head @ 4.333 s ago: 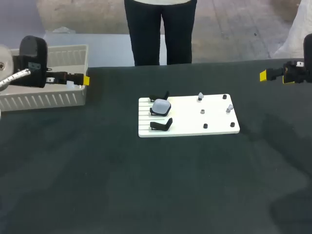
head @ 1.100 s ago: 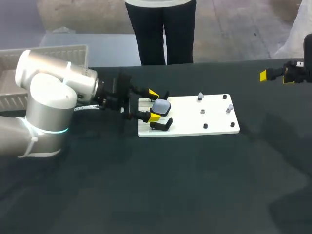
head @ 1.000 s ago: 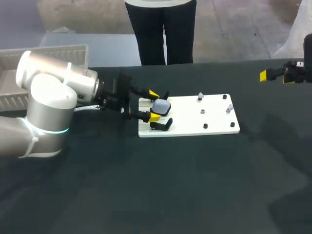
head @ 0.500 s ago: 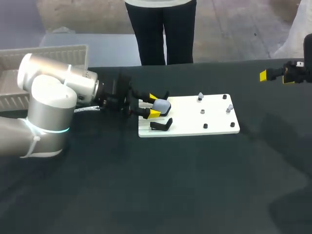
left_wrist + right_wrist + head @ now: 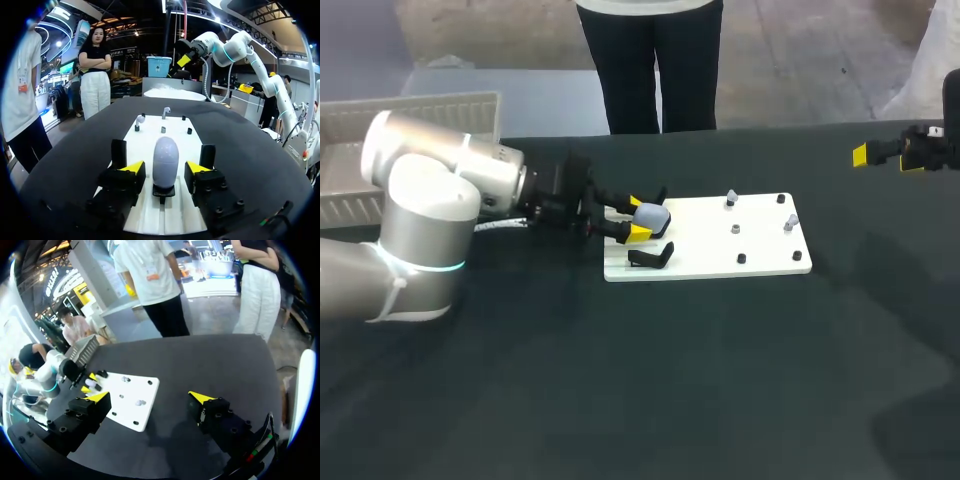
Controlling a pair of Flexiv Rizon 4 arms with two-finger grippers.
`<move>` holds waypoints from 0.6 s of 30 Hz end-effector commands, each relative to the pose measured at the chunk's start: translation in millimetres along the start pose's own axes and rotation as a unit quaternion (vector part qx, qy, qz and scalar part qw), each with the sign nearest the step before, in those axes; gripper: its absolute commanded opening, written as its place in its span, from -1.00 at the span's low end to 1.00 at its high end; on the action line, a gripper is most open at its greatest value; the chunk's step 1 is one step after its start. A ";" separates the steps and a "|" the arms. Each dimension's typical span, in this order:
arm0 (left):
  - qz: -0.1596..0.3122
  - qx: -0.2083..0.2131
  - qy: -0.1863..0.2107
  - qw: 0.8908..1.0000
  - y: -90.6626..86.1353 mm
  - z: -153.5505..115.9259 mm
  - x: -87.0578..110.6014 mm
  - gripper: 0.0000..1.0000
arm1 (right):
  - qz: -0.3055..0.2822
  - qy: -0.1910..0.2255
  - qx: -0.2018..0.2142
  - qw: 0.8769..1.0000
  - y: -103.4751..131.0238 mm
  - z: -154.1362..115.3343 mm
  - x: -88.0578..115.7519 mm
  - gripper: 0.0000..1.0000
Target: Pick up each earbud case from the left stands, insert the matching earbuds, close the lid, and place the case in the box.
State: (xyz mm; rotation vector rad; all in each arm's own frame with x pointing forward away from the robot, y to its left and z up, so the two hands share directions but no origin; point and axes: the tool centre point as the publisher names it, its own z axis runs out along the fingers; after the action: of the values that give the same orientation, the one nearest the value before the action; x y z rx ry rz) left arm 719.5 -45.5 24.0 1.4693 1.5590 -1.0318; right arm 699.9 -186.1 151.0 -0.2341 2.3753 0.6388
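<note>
1. My right gripper (image 5: 150, 397) hangs above the dark tabletop (image 5: 215, 365), its fingers wide apart with nothing between them.
2. Ahead of it lies a white board (image 5: 122, 407) with small pegs.
3. My left arm (image 5: 47, 375) is at the board's far end, and a grey box (image 5: 82, 351) sits beyond it.

Dark matte table (image 5: 700, 390), broad flat top, straight far edge, evenly lit, faint mottled sheen

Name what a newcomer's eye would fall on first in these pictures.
The big silver left arm comes in from the left, the yellow tips of its left gripper flanking the pale earbud case on the white board in the middle of the dark table, a gap at each side. The right gripper hangs open at the far right.
</note>
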 end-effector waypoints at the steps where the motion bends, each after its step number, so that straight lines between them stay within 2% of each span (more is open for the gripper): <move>1: 0.000 0.003 -0.002 1.000 2.8 1.6 1.3 0.00 | 0.000 0.000 0.000 1.000 0.0 0.2 0.1 1.00; 11: 0.000 0.011 -0.007 1.000 1.7 5.4 1.2 -0.11 | 0.000 0.000 0.000 1.000 0.0 0.2 0.1 1.00; 13: 0.000 0.012 -0.008 1.000 1.7 5.7 1.3 -0.33 | 0.000 0.000 0.000 1.000 0.0 0.2 0.1 1.00; 18: -0.001 0.015 -0.009 1.000 2.3 6.0 1.6 -0.50 | 0.000 0.000 0.000 1.000 0.0 0.2 0.1 1.00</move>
State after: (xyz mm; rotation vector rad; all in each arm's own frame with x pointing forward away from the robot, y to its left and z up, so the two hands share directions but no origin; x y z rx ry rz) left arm 719.0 -50.1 22.7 1.4714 1.5464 -1.0639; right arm 699.9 -186.1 151.0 -0.2341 2.3753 0.6388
